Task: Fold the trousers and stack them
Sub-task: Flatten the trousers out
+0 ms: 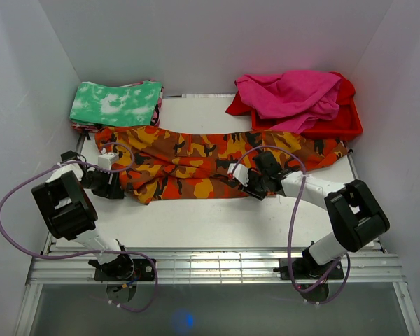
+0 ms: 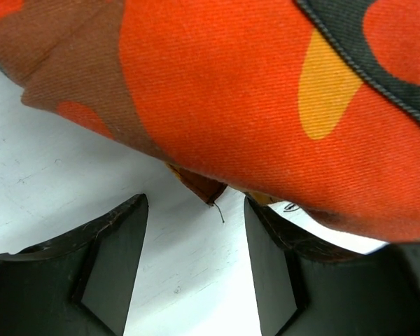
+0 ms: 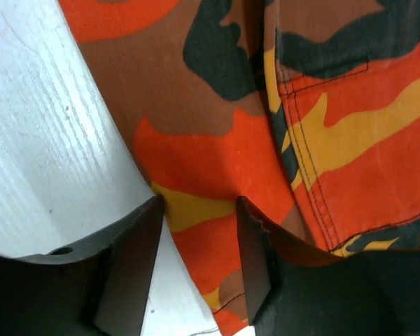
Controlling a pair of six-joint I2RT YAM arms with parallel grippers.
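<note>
Black fingers on the left gripper [image 2: 194,204] sit apart with bare table showing between them. Just a corner of the trousers [image 1: 196,157] pokes in at the tips, nothing pinched. Right gripper [image 3: 199,204] is closing, a bit narrower I'd say, with the near edge of the cloth lying flat in the gap. Trousers are stretched sideways across the back of the table [image 1: 210,217], long and wrinkly. My guess: early days. The crosswise folds aren't done, and neither is stacking, maybe onto the green-and-white folded cloth [image 1: 115,103].
</note>
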